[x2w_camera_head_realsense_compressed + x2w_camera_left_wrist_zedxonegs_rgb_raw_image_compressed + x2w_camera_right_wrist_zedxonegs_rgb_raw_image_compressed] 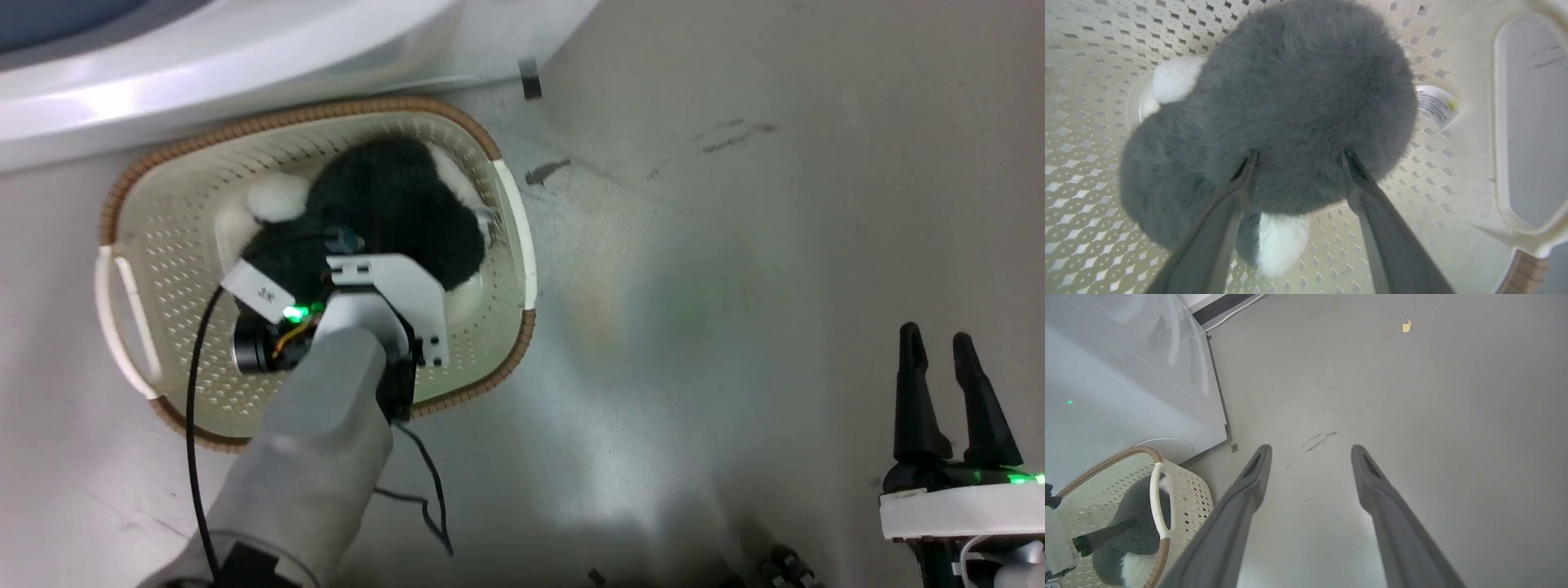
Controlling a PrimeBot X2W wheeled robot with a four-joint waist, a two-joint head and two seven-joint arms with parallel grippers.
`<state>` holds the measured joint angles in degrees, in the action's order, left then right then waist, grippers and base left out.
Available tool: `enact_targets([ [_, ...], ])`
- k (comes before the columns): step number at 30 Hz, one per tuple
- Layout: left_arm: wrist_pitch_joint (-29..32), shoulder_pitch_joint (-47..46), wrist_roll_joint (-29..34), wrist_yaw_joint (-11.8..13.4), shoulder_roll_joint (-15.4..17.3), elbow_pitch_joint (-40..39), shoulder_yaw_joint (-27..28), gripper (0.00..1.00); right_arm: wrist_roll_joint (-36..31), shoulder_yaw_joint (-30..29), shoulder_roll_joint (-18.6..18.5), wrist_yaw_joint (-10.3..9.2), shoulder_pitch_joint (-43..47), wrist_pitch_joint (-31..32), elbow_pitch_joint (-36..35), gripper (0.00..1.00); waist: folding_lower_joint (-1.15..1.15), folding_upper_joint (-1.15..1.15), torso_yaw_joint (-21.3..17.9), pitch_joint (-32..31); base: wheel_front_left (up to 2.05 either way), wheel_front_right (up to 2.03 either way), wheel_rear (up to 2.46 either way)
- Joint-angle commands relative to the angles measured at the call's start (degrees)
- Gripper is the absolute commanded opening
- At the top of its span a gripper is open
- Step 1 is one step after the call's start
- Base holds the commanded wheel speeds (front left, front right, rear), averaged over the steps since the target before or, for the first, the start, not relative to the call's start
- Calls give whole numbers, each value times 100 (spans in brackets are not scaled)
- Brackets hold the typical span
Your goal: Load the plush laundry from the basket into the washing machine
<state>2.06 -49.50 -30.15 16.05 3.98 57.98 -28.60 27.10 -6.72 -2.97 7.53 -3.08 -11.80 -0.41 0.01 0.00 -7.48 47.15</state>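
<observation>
1. Fingers (pixel 1224 212) of the left gripper (pixel 1300 155) are wide apart. Their tips are just over the fur, above a fat round part. They do not squeeze it yet.
2. Below them sits the plush (pixel 1290 94). It is dark and fluffy, with a white patch (pixel 1282 241) near the fingers and another on the far side.
3. The plush lies at the bottom of the basket (pixel 310 114) and takes up most of its floor. None of it is in the washer (pixel 204 73).
4. The basket stands on the floor (pixel 735 245), right next to the white washer.
5. The right gripper (pixel 935 335) hangs over bare floor, well away from the basket. Its fingers (pixel 1241 506) are apart too and hold nothing.
6. I think the plush is light and very soft. It will squash and flop, but it should not break.
7. The fur looks slippery. A pinch on loose fluff or on a white tuft may slide off.
8. The best place to grab is the fat dark middle, just below the fingers now. They should go deep and close on a big bunch of it.
9. It may sag or catch on the rim when it comes up, so it should be lifted high.
</observation>
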Motion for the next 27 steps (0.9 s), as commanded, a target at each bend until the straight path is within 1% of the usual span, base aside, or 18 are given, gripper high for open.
enact_targets([
  [1, -67, -265, -101, 48, -9, 179, -69, 100, 96, -25, 9, -4, -131, -75, 11, 100, -1, 0, -66, 161, 0, 0, 0],
  [11, -265, -1028, -399, 19, 5, 873, -371, 100, 412, 33, 9, -4, -223, -208, 110, 100, -1, 0, -264, 717, 0, 0, 0],
  [16, -150, -1346, -580, -52, -2, 1239, -526, 100, 568, 10, 10, -4, -253, -275, 139, 100, -1, 0, -344, 987, 0, 0, 0],
  [22, 158, -1323, -668, -205, -43, 1348, -577, 100, 580, 14, 10, -4, -261, -287, 143, 100, -1, 0, -360, 1027, 0, 0, 0],
  [23, 173, -1322, -674, -216, -50, 1355, -589, 38, 582, 15, 10, -4, -262, -289, 144, 100, -1, 0, -361, 1032, 0, 0, 0],
  [24, 185, -1315, -696, -241, -56, 1359, -588, 0, 586, 14, 10, -4, -262, -290, 144, 100, -1, 0, -362, 1037, 0, 0, 0],
  [27, 145, -1311, -717, -304, -69, 1351, -616, 0, 596, -3, 10, -4, -259, -294, 144, 100, -1, 0, -352, 1051, 0, 0, 0],
])
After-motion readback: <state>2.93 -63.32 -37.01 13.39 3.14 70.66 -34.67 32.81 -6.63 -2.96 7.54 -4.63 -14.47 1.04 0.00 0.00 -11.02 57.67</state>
